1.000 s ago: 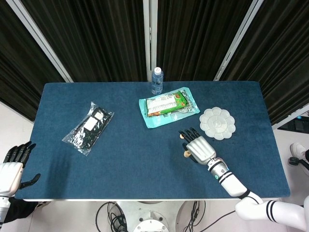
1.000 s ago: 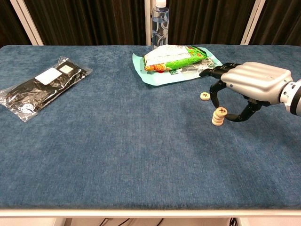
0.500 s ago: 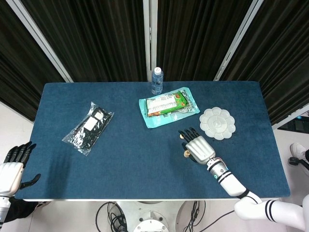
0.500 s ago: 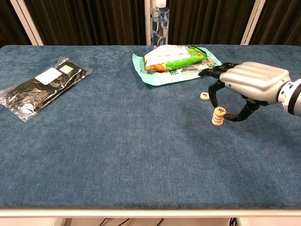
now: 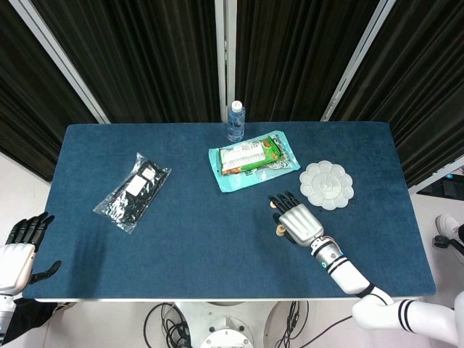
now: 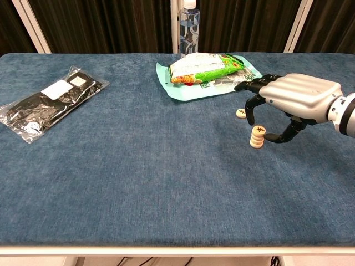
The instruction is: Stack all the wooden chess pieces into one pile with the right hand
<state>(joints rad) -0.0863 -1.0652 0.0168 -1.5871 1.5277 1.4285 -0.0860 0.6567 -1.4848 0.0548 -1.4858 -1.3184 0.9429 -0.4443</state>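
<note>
A short pile of round wooden chess pieces stands on the blue table, right of centre; in the head view the pile shows at the hand's left edge. One loose piece lies just behind the pile, also seen as the loose piece from above. My right hand hovers over the pile, its thumb tip touching or just beside the top piece, its fingers spread and reaching past the loose piece. My left hand hangs off the table's near left corner, fingers apart, holding nothing.
A green snack bag on a teal pouch lies behind the pieces, with a water bottle beyond it. A white flower-shaped dish sits right of the hand. A black packet in clear wrap lies far left.
My right hand has shifted very slightly over the pile; its thumb has crept in to the top piece. The pile's top piece has shifted slightly left, more into line with those below; the loose piece has stayed put.
</note>
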